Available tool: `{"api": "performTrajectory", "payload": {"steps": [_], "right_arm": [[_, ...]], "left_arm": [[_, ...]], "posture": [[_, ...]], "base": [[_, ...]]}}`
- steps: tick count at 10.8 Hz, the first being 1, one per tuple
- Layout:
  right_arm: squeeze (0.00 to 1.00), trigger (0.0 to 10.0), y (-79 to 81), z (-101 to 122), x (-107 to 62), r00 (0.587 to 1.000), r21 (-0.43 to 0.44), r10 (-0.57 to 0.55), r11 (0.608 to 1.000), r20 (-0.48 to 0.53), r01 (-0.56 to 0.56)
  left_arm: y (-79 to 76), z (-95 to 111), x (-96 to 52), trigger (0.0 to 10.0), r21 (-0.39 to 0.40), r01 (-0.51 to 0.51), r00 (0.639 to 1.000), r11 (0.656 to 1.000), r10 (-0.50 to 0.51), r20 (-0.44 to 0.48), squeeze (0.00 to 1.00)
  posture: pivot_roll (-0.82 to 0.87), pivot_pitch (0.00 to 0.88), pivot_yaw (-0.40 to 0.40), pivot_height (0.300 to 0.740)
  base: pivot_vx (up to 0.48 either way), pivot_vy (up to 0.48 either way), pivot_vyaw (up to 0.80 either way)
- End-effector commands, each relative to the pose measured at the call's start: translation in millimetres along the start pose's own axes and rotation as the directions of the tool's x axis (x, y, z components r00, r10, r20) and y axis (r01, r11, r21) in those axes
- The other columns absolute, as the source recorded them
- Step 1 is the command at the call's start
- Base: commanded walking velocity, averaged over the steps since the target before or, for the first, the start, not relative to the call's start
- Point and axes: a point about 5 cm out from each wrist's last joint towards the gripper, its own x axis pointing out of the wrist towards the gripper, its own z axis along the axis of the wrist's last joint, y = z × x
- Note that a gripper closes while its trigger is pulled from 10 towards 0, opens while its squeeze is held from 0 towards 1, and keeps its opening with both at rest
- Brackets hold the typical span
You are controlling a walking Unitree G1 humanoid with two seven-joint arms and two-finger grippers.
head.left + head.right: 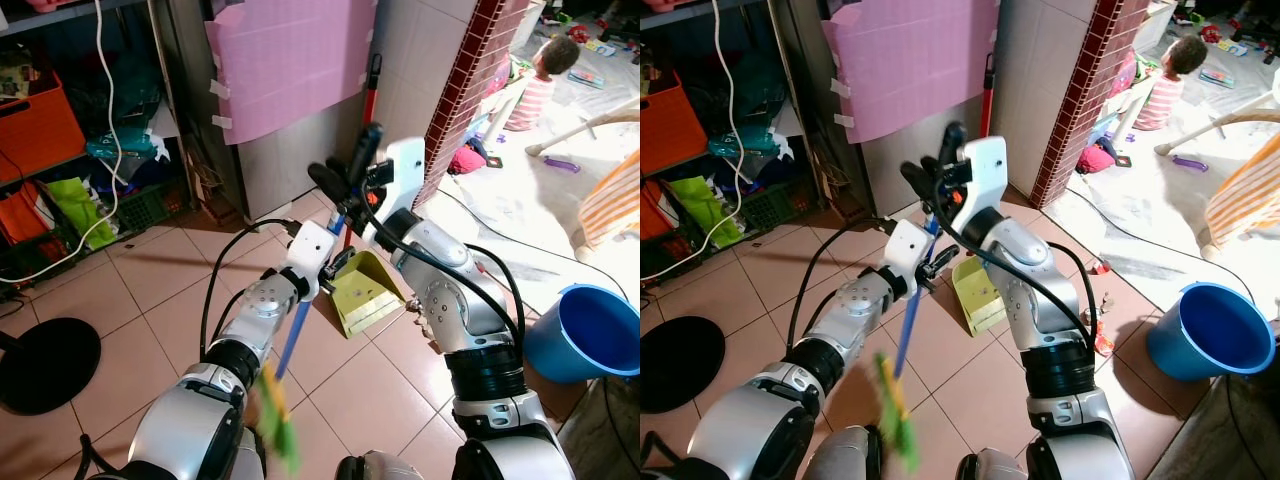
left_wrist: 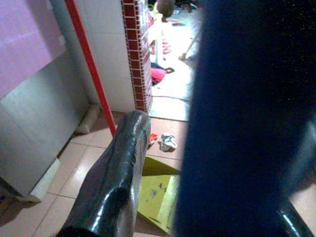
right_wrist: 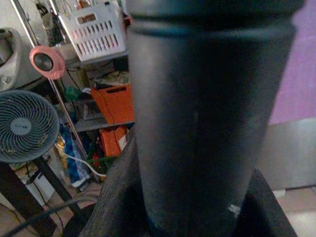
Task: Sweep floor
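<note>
I hold a broom with a blue handle (image 1: 297,330) slanting up in front of me. Its green and yellow bristles (image 1: 278,425) hang blurred close to my body. My left gripper (image 1: 335,264) is open around the blue handle (image 2: 237,123) partway up, one black finger (image 2: 113,182) beside it. Higher up, my right gripper (image 1: 345,185) is shut on the handle's dark top end (image 3: 197,123). Just beyond the left gripper, a yellow dustpan (image 1: 365,295) lies on the tiled floor (image 1: 150,290).
A blue bucket (image 1: 590,330) stands at the right. A red pole (image 1: 372,90) leans by the brick pillar (image 1: 470,70). Cluttered shelves with orange bins (image 1: 35,125) line the left, with a black round base (image 1: 45,365) below. A person (image 1: 540,85) sits far right.
</note>
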Motion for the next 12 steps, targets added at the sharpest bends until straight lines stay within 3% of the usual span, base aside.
{"api": "performTrajectory", "payload": {"steps": [1,4,6,8,11,12], "right_arm": [[0.0,0.0,4.3,1.5,1.1,1.0,0.024,0.02,0.999,0.012,-0.021],[0.0,0.0,-3.5,0.0,1.3,1.0,0.0,-0.027,1.0,-0.008,0.027],[0.0,0.0,-21.5,1.8,-5.4,0.989,-0.123,-0.15,0.981,0.004,0.15],[0.0,0.0,-29.9,-2.0,-11.0,0.977,-0.175,-0.214,0.962,-0.002,0.21],[0.0,0.0,-37.3,-1.0,-12.2,0.965,-0.207,-0.264,0.943,0.009,0.26],[0.0,0.0,-38.5,3.1,-10.9,0.96,-0.205,-0.279,0.939,0.024,0.277]], "left_arm": [[0.0,5.7,2.1,10.0,0.007,0.006,1.0,1.0,-0.006,0.025,1.0],[1.8,9.0,-1.0,10.0,0.02,0.021,0.998,1.0,-0.022,0.057,1.0],[8.0,-2.0,-24.4,10.0,0.026,0.036,0.997,0.999,-0.038,0.068,1.0],[11.5,-9.2,-53.2,10.0,0.022,0.029,0.997,0.999,-0.03,0.072,1.0],[7.3,-15.1,-80.5,10.0,0.005,0.03,0.999,1.0,-0.03,0.033,1.0],[8.8,-15.5,-80.3,10.0,0.006,0.02,1.0,1.0,-0.02,0.02,1.0]], "posture": [[-0.04,0.067,-0.025,0.74],[-0.04,0.07,-0.024,0.74],[-0.02,0.087,-0.016,0.74],[0.0,0.108,-0.02,0.74],[0.01,0.115,-0.029,0.74],[0.01,0.114,-0.034,0.74]], "base": [[0.0,0.0,0.0],[0.0,0.0,0.0],[0.0,0.0,0.0],[0.0,0.0,0.0],[0.0,0.0,0.0],[0.0,0.0,0.0]]}}
